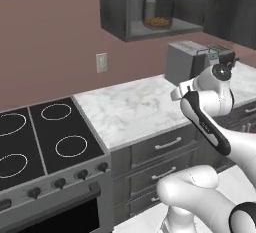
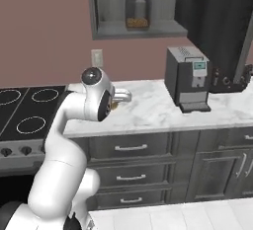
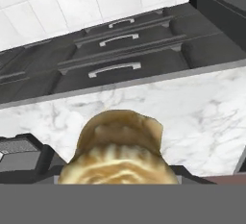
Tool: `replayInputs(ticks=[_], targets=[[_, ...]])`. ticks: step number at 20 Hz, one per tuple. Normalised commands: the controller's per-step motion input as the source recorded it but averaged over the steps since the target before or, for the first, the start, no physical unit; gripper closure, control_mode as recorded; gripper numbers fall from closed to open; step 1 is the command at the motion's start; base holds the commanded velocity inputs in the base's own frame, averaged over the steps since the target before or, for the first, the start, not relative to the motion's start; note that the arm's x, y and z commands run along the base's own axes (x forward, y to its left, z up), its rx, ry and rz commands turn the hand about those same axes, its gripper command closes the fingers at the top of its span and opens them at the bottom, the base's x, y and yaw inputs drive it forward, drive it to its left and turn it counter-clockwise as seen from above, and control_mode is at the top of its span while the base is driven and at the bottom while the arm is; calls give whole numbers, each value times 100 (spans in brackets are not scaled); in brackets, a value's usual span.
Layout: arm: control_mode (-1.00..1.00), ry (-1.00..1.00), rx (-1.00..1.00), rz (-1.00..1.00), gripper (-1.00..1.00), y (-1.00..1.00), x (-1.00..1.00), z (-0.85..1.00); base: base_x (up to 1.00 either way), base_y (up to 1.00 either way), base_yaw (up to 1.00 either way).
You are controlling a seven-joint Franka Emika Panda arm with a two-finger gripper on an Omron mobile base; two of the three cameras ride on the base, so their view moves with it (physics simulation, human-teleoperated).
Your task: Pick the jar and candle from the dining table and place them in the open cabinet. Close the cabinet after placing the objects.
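Holding the candle (image 3: 118,153) between its half-closed fingers above the desk (image 1: 131,108), the claw (image 2: 114,104) was well below the open cabinet (image 1: 131,29) where the jar (image 1: 158,8) already stood, so a loose grip could drop it while lifting.

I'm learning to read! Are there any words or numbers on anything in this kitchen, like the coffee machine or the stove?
No text can be read anywhere.
Coffee machine: its small bluish screen is too blurred to read.
Stove: just white burner rings and plain knobs.
Wall outlet: no markings.
Jar in the cabinet: no label visible.
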Motion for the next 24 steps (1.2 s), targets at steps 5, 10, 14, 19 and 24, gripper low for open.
replayInputs(ticks=[5, 10, 14, 19, 24], targets=[[100, 0, 0, 0, 100, 0, 0, 0, 44, -59, 31], [100, 0, 0, 0, 100, 0, 0, 0, 11, -44, 19], [100, 0, 0, 0, 100, 0, 0, 0, 5, -12, 16], [100, 0, 0, 0, 100, 0, 0, 0, 37, -1, 18], [100, 0, 0, 0, 100, 0, 0, 0, 48, -27, 22]])
